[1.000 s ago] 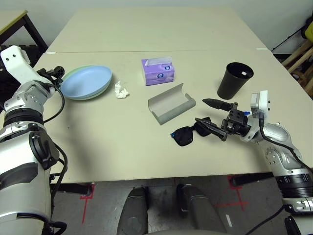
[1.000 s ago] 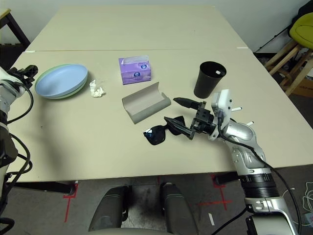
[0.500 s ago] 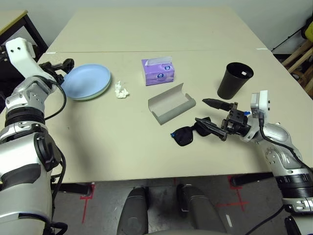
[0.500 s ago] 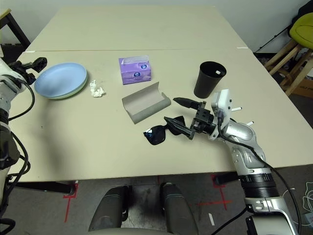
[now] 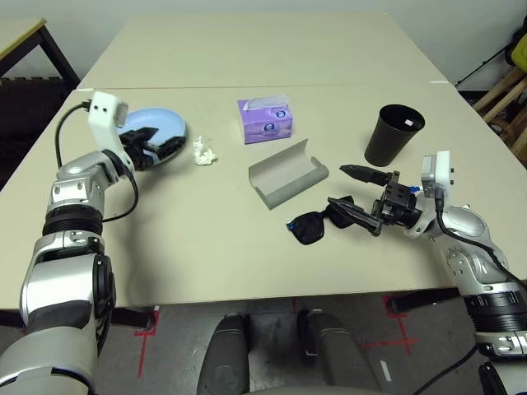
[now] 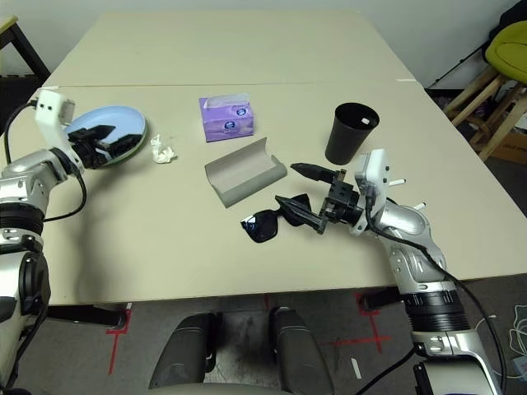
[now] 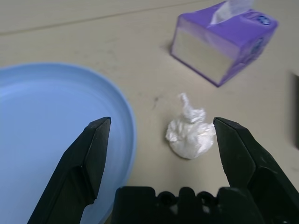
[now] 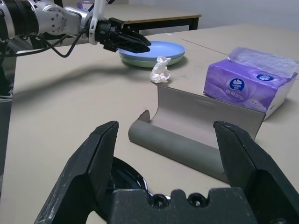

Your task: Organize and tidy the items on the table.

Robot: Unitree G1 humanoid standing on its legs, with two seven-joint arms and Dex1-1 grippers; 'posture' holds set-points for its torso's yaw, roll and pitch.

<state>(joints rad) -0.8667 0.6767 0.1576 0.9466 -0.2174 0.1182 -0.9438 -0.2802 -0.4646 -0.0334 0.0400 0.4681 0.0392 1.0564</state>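
Observation:
My left gripper [image 5: 161, 146] hangs open over the near rim of the light blue plate [image 5: 161, 123], which lies on the pale green plate [image 8: 140, 60] at the table's [image 5: 198, 247] left. Its open fingers point at the crumpled white tissue [image 7: 189, 136] beside the plates. The purple tissue box [image 5: 266, 120] stands behind the open grey glasses case [image 5: 288, 177]. My right gripper [image 5: 339, 187] is open, its lower finger well above the black sunglasses [image 5: 311, 228]. The black cup [image 5: 393, 134] stands behind that gripper. I cannot make out the pen.
A second table [image 5: 263, 41] adjoins along a seam at the back. Wooden stools and a yellow-green seat [image 6: 506, 45] stand off the right edge. The front edge runs close below the sunglasses.
My left gripper swung from the plates' far left side to above them, now pointing at the tissue. The plates went from tilted to lying flat. The right arm has not moved.

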